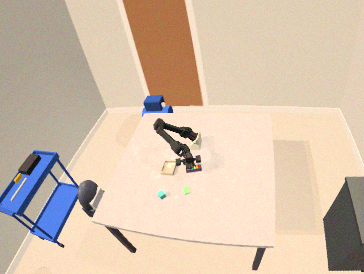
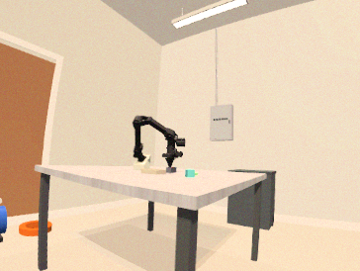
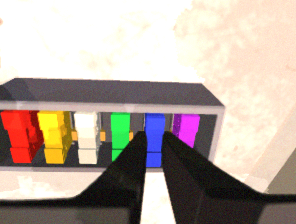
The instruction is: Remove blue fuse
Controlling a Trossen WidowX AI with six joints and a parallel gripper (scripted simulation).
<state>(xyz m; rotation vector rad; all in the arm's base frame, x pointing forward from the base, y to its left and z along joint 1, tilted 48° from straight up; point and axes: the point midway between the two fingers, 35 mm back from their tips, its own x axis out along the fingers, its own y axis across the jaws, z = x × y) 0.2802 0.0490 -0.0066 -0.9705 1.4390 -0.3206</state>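
Gripping the blue fuse point(image 3: 154, 131), still seated in the fuse block point(image 3: 115, 92), my gripper point(image 3: 153, 138) was pinched narrow on it. Green fuse point(image 3: 120, 132) sat at nine o'clock, magenta fuse point(image 3: 186, 129) at three, so I judged a dead-vertical pull safest.

wrist view: fingers cover the blue fuse's point(image 3: 154, 131) lower sides; block point(image 3: 120, 92) cut off at left edge. top view: fuses too small to tell apart.
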